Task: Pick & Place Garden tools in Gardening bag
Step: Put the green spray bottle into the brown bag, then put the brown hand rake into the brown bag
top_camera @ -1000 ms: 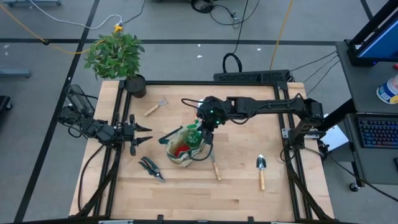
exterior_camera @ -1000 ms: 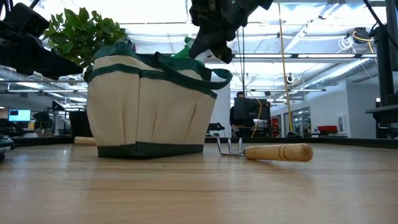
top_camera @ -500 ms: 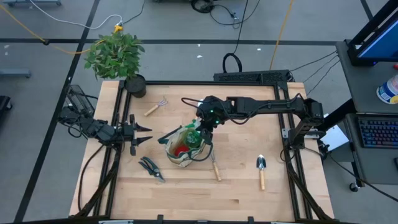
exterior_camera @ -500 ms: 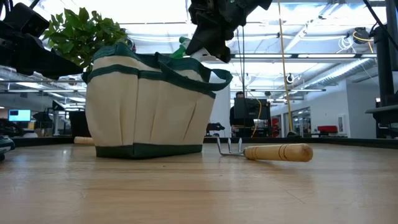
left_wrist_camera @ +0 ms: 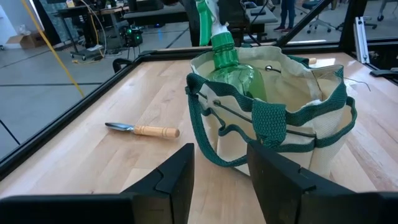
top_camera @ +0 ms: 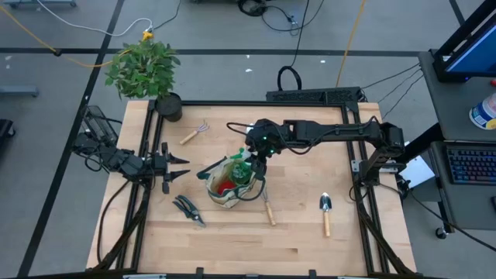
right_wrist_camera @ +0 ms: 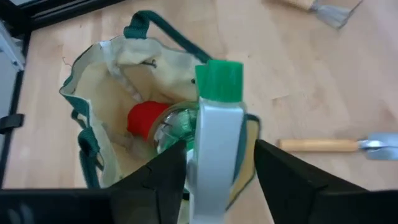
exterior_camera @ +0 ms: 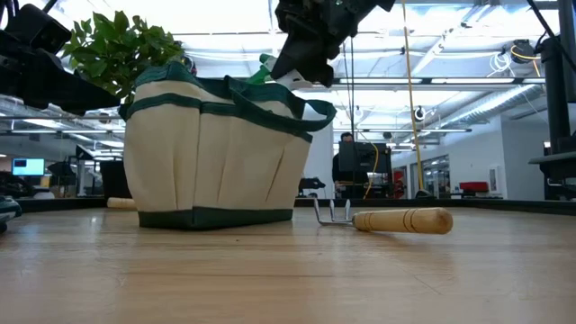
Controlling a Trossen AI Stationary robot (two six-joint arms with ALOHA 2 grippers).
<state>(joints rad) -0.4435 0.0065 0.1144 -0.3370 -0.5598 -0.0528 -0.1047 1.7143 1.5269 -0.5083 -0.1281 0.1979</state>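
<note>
Over the last second my right pincer has barely shifted above the gardening bag, and the green spray bottle it held by the white trigger head has settled only a touch lower into the bag's mouth. The fingers have parted on either side of that trigger head, so the bottle is being let go; its green body is already inside the rim, beside the red of a glove lying at the bottom. I read this as the last part of the placing step: the bottle is where it should be, and what is left is for me to lift clear without snagging the dark green loop handles. My left pincer waits at the left edge of the worktop, its fingers spread apart and pointed toward the bag. Four tools have yet to go in: the black pruning shears near the bag, a wooden-handled rake toward the potted plant, a second rake lying just beside the bag, and a trowel well off to the right. By my count the job is under halfway done.
</note>
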